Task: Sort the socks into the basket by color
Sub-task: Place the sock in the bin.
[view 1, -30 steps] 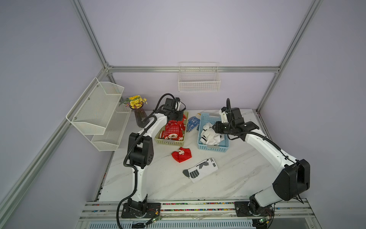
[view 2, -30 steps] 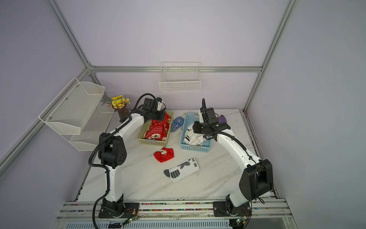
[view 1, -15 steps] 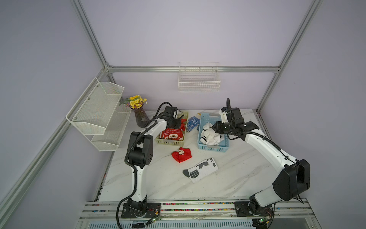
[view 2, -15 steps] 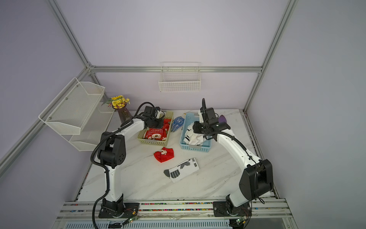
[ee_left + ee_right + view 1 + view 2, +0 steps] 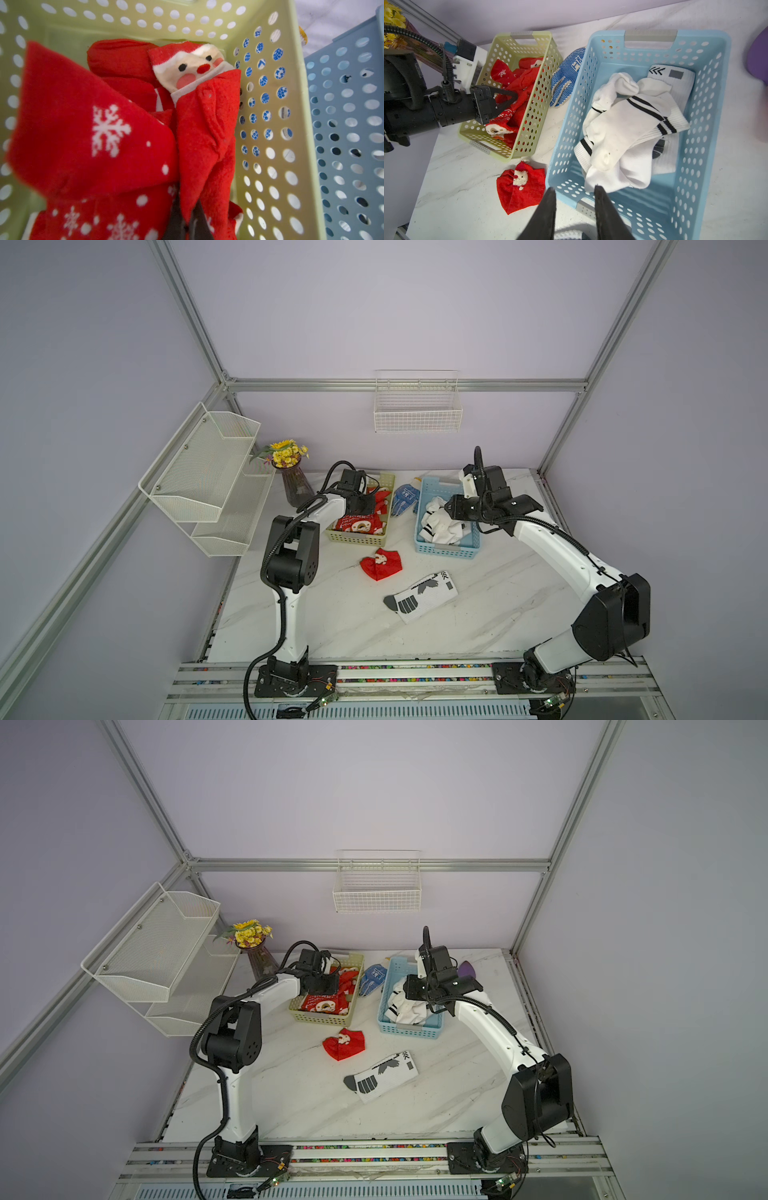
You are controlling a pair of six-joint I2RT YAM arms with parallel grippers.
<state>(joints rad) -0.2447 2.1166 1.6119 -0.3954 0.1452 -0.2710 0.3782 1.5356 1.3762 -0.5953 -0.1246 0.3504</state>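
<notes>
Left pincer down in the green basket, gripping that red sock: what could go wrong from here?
1. The left pincer is shut on the red sock amid others in the green basket; lifting without letting go could drag socks out.
2. The blue glove, lying beside the blue basket, might be grabbed as a sock.

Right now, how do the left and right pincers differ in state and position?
The left pincer is shut on a red sock inside the green basket; the right pincer is open and empty. The left pincer sits low among the other red socks; the right pincer hangs above the blue basket and its white socks. Both have dark fingers.
</notes>
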